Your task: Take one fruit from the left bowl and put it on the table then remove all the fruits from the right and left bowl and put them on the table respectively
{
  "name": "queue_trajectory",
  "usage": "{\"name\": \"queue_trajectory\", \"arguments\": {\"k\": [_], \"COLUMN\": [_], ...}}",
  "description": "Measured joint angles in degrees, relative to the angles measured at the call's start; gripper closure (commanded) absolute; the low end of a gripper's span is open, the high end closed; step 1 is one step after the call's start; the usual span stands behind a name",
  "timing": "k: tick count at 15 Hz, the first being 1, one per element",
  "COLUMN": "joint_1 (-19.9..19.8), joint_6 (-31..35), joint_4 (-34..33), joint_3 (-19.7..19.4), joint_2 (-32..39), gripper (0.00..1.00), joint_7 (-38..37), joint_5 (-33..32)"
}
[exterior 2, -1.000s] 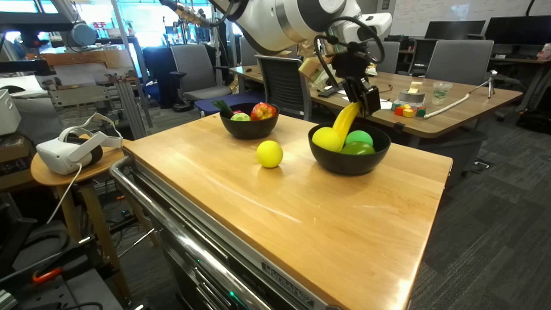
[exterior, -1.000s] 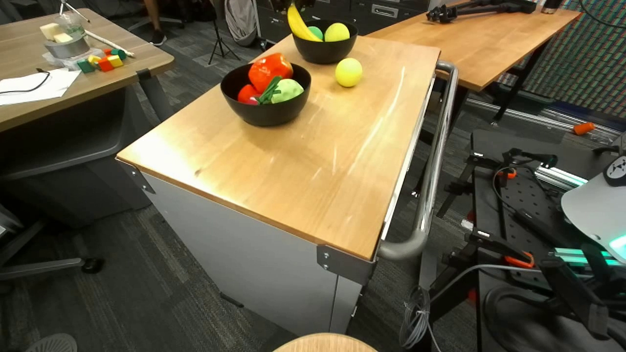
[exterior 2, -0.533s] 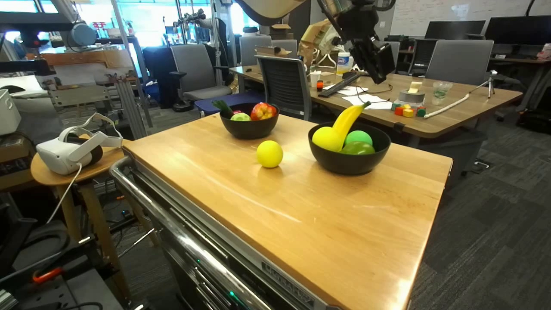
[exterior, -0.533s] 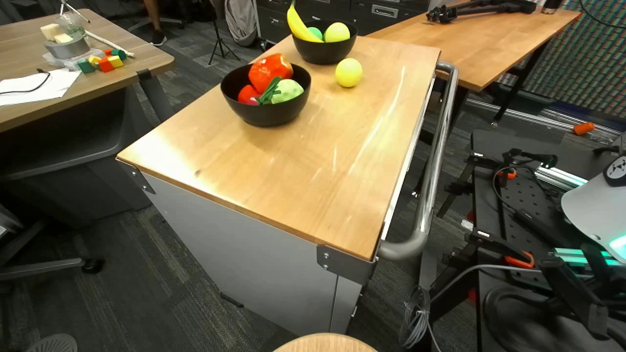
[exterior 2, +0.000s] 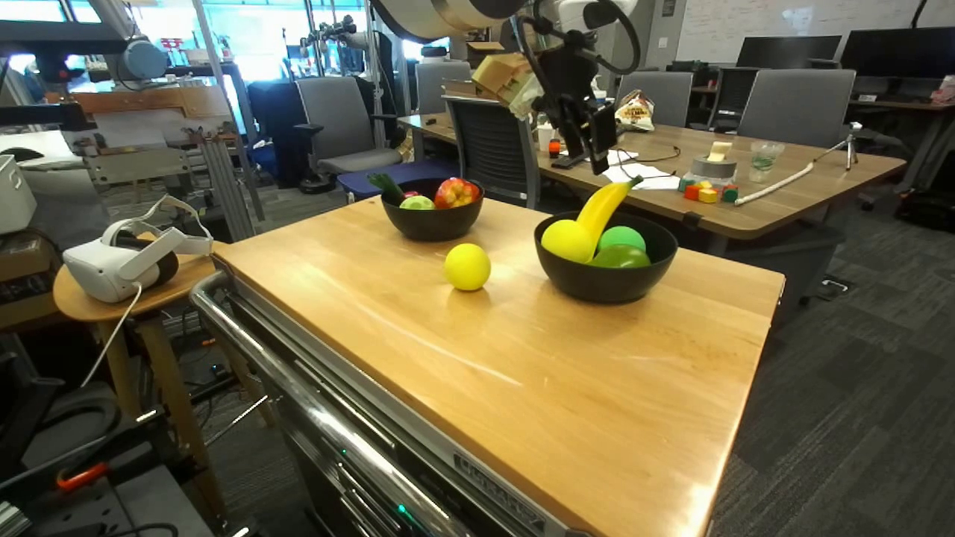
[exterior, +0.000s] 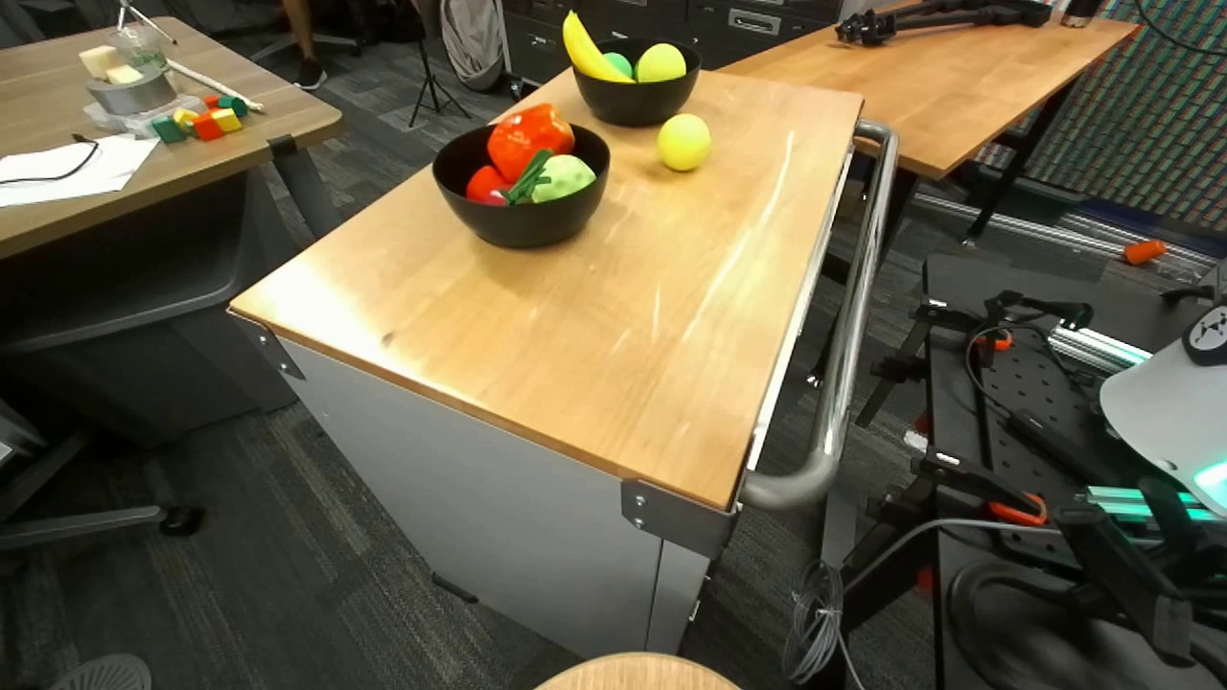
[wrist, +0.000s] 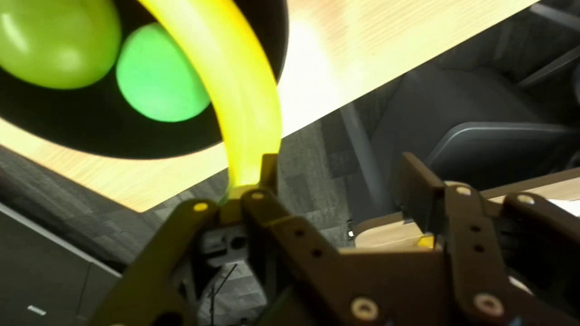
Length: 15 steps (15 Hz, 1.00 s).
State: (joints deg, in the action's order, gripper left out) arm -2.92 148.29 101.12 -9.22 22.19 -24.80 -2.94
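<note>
A black bowl (exterior 2: 608, 287) holds a banana (exterior 2: 601, 209) standing tilted over the rim, a yellow ball-like fruit (exterior 2: 564, 240), a light green round one (exterior 2: 622, 238) and a darker green one (exterior 2: 621, 257). The second black bowl (exterior: 522, 228) contains a red pepper-like piece (exterior: 530, 139), a pale green piece (exterior: 564, 178) and other pieces partly hidden. On the table (exterior 2: 522, 358) between them rests a yellow round fruit (exterior 2: 468, 267). My gripper (wrist: 342, 181) is open and holds nothing; in the wrist view the banana's tip lies outside its left finger. Contact there is unclear.
A metal rail (exterior 2: 321, 410) runs along one edge of the cart. Behind it stand a chair (exterior 2: 492, 149) and a desk (exterior 2: 806, 171) with coloured blocks (exterior 2: 705, 192). A headset (exterior 2: 134, 253) sits on a stool beside the cart.
The gripper was at the banana's tip, then rose away from it; now it has come lower again and to the left in an exterior view, and has opened. The fruits stay put.
</note>
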Motion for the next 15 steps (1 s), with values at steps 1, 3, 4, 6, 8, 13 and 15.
{"name": "queue_trajectory", "arguments": {"k": [1,3,4,6,8,13,15], "joint_1": [-1.3,-5.2,-6.8,-8.1,-7.9,-6.0,-4.9], "joint_6": [1.1,2.0,2.0,2.0,1.7,2.3,3.9], "joint_4": [1.8,5.5,7.0,8.7,9.2,9.2,9.2], "joint_3": [1.7,6.1,7.8,8.9,8.7,5.4,3.4], "joint_2": [-1.2,-4.1,-5.4,-7.2,-7.6,-4.9,-3.7], "gripper": [0.00,0.04,0.00,0.00,0.00,0.00,0.00], "joint_7": [4.2,12.5,15.3,17.2,17.5,17.5,17.3], "joint_5": [2.3,5.1,5.8,6.0,6.0,3.0,-0.3]}}
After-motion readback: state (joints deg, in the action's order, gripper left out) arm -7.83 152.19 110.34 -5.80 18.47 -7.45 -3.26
